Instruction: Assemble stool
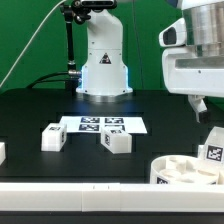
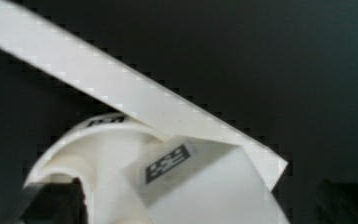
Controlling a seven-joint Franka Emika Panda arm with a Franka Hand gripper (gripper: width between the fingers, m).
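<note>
The 2-finger gripper [image 1: 199, 104], jaws spread wide and empty, hangs over a small blocky white plastic leg [image 1: 212, 142]. The leg is just beside the round rimmed white plastic seat [image 1: 180, 172], near the tabletop's [image 1: 30, 105] front corner on the exterior view's right. Descend straight and centred before closing. Only the wrist view shows the leg's tag [image 2: 169, 160] closely. Neither view clearly shows the height left.

One black table [image 1: 30, 115]. One robot arm [image 1: 103, 60]. One flat white marker board [image 1: 100, 125]; its tags are too small to count surely.

One round rimmed white seat [image 1: 185, 172].

Two small white blocky legs in full view, the first leg [image 1: 52, 137] and the second leg [image 1: 115, 142], each showing black-and-white tags. One more tagged white block [image 1: 213, 150], cut off by the exterior view's right edge.

One white scrap [image 1: 2, 152] at the exterior view's left edge, too cropped to identify.

The wrist view shows several white pieces and more than one tag [image 2: 167, 163].
</note>
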